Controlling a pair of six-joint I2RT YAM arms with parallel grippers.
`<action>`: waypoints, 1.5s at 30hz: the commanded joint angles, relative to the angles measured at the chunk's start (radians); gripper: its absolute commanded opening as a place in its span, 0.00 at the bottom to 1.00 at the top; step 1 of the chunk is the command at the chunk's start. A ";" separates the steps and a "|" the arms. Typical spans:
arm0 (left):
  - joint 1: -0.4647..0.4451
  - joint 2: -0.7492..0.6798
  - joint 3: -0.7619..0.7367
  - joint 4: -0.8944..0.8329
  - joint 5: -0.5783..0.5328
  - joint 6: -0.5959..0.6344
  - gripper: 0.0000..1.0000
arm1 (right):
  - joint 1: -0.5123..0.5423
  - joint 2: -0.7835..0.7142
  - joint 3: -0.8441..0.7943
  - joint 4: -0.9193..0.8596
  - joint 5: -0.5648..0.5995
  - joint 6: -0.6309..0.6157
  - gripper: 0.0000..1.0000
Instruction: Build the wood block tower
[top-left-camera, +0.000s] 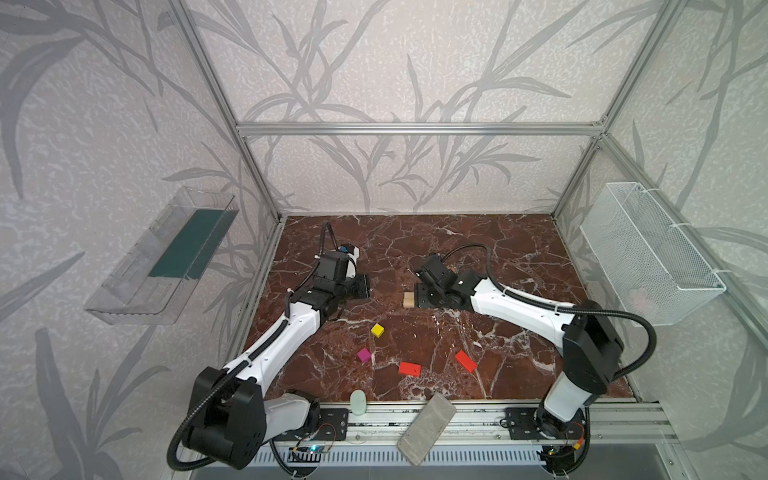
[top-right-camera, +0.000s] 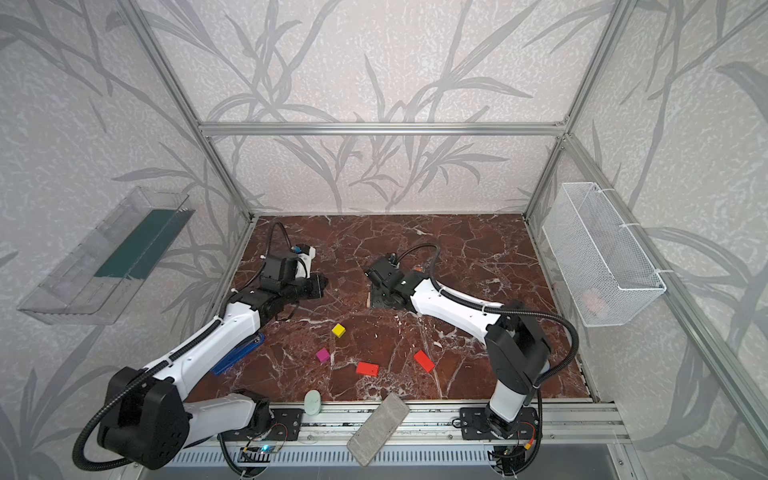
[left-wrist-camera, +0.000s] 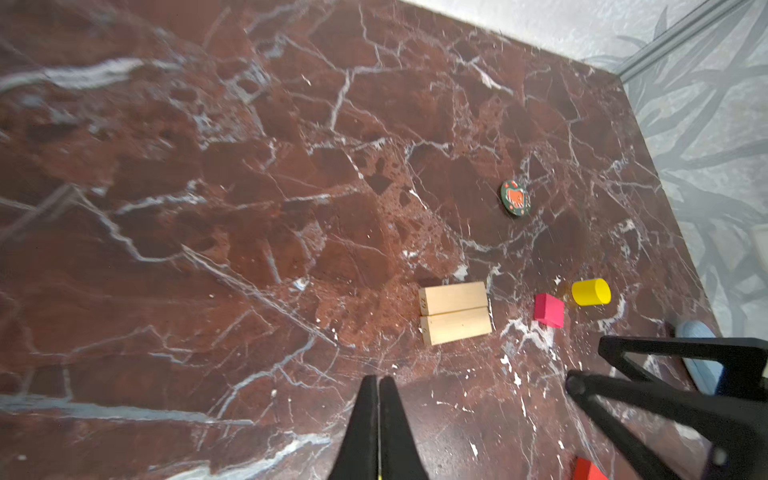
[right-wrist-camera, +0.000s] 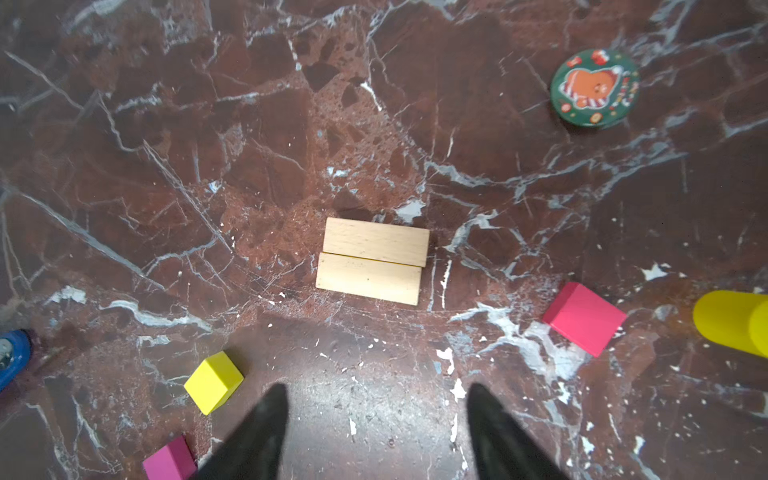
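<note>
Two tan bars (right-wrist-camera: 374, 259) lie flat on the marble, side by side and touching; they also show in a top view as tan bars (top-left-camera: 409, 300). My right gripper (right-wrist-camera: 376, 399) hangs open just short of them with nothing between its fingers. My left gripper (left-wrist-camera: 379, 380) is shut and empty, a little way from the bars, at the left gripper (top-left-camera: 366, 286) in a top view. Loose blocks lie around: a yellow cube (top-left-camera: 377, 330), a magenta cube (top-left-camera: 364, 355), two red rectangles (top-left-camera: 409, 368) (top-left-camera: 466, 360), a second magenta cube (right-wrist-camera: 584, 318) and a yellow cylinder (right-wrist-camera: 731, 322) on its side.
A round green badge (right-wrist-camera: 594, 92) lies beyond the bars. A blue stapler (top-right-camera: 239, 353) sits under the left arm. A grey stone brick (top-left-camera: 426, 428) and a pale oval object (top-left-camera: 357, 402) rest on the front rail. A wire basket (top-left-camera: 648, 253) hangs on the right wall, a clear tray (top-left-camera: 162, 253) on the left.
</note>
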 joint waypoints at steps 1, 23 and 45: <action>-0.012 0.056 0.024 -0.025 0.100 -0.044 0.00 | -0.047 -0.086 -0.097 0.088 -0.021 -0.012 0.26; -0.150 0.475 0.158 -0.039 0.105 -0.124 0.00 | -0.159 -0.358 -0.439 0.300 -0.083 -0.008 0.00; -0.154 0.607 0.225 0.033 0.098 -0.160 0.00 | -0.169 -0.414 -0.490 0.338 -0.074 0.010 0.00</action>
